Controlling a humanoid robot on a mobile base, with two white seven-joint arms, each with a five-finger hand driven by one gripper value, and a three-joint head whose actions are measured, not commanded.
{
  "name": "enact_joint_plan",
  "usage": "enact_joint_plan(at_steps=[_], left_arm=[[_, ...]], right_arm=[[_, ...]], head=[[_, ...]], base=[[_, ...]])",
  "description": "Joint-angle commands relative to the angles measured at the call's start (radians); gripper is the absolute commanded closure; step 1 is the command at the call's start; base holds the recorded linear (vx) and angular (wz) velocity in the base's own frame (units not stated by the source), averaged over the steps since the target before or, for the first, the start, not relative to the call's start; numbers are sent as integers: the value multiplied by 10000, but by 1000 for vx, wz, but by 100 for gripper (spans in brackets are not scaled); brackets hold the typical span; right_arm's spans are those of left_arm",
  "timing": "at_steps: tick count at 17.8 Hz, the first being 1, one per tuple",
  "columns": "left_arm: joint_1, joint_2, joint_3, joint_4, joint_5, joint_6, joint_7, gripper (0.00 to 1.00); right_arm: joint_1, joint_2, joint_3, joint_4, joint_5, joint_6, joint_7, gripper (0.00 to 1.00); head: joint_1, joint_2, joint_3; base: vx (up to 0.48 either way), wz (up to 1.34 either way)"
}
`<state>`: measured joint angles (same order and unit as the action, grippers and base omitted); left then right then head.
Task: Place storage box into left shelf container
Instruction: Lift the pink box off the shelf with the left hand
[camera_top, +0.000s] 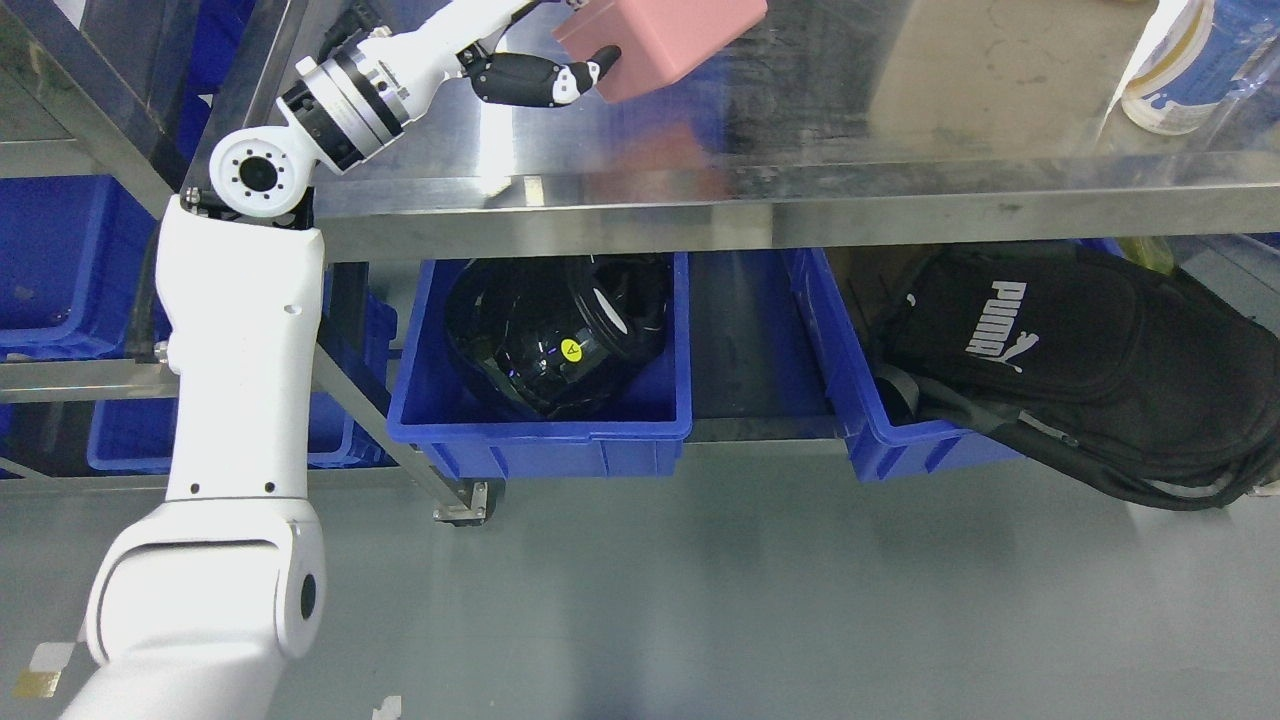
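A pink storage box (665, 40) sits tilted at the top of the head view, over the steel tabletop (800, 120). My left hand (545, 75) reaches up from the lower left; its dark thumb presses the box's near face and the other fingers run out of view above, so it grips the box. Under the table stands a blue container (440, 400) holding a black helmet (555, 335). More blue bins (50, 260) sit on a shelf at the far left. My right arm is out of view.
A second blue bin (890, 445) under the table at the right holds a black Puma backpack (1060, 360) that spills over its edge. A white and blue bottle (1195, 65) stands at the table's top right. Grey floor lies in front.
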<state>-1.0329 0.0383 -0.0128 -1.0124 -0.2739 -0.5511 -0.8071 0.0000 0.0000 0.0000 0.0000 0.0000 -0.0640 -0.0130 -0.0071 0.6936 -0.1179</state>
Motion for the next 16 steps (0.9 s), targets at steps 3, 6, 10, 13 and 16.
enact_joint_plan(at_steps=[3,6,10,13,16], left_arm=[[1629,-209,2980,-3217,39,-501,155,99],[2427,-209,3104,-4614,24,-533,231,99],[2996,-209,3426,-5047,54,-533,1439,98],[3119,-209,3305,-5063,100,-548,2561,97],[3394,-209,2830,-5063,314,-563,2975,97]], right_arm=[[-62,-175,-30,-175,-15,-4,7,0],[-62,-175,-30,-175,-15,-4,-8,0],[-62,-175,-30,-175,-15,-4,-8,0],[-62,-175,-30,-175,-15,-4,-8,0],[-62,-175,-30,-175,-15,-4,-8,0]], head=[[0,0,0],[0,0,0],[0,0,0],[0,0,0],[0,0,0]], base=[[0,0],[-2,10],[-1,33],[1,-25],[-9,84]])
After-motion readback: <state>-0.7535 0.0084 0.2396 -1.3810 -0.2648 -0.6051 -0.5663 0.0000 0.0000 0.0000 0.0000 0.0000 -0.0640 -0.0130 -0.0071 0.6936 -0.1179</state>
